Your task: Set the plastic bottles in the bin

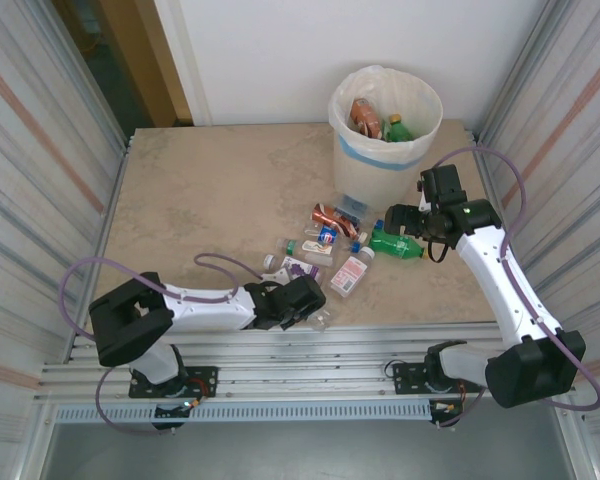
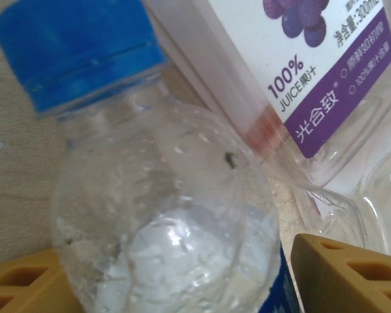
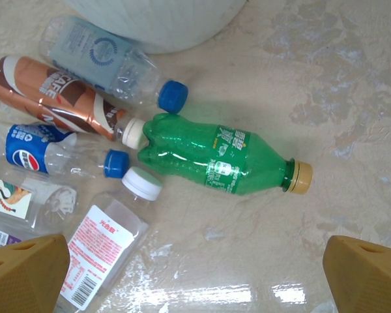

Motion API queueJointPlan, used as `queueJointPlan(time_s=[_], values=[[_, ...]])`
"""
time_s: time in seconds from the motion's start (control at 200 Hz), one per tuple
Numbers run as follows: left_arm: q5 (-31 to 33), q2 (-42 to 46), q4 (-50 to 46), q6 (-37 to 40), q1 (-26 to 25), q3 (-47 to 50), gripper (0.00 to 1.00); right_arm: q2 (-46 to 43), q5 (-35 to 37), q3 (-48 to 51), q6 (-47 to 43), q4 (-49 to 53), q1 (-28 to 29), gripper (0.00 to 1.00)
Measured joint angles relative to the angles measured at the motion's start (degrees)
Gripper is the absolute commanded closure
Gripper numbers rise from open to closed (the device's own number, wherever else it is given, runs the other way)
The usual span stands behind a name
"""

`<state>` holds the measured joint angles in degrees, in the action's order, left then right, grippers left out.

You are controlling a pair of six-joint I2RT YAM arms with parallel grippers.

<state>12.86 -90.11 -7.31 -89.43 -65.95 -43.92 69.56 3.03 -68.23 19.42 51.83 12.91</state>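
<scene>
Bracketing a clear blue-capped bottle (image 2: 163, 215) between the left gripper (image 2: 182, 274) fingers, squeeze impossible to tell; holding the right gripper (image 3: 195, 268) wide open above a green bottle (image 3: 215, 160) lying on the table (image 3: 352, 98) among other bottles (image 1: 325, 255), near the white bin (image 1: 380, 165).

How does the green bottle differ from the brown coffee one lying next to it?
The green bottle is see-through with a yellowish cap; the brown bottle is wrapped in an opaque label with a white cap. The green bottle's cap points away from the pile, the brown bottle's toward the green one's base. Both lie sideways on the table.
</scene>
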Motion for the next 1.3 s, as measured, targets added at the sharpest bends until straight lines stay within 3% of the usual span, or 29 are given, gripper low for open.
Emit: queueJointPlan(time_s=[0.321,0.812,1.052,1.297], values=[[0.37,1.16,-0.11,-2.36,0.37,0.68,0.54,-0.31,0.00,0.00,0.00,0.00,-0.02,0.02],[11.67,22.36,-14.25,-2.75,0.37,2.97,0.60,-1.16,-0.04,-0.02,0.00,-0.48,-0.02,0.02],[18.60,29.44,-17.66,9.68,5.22,0.92,0.65,-2.01,0.02,-0.02,0.02,-0.92,-0.02,0.02],[16.81,28.89,-10.64,30.27,15.02,-9.09,0.65,-4.04,1.09,0.00,0.02,-0.87,-0.02,0.02]])
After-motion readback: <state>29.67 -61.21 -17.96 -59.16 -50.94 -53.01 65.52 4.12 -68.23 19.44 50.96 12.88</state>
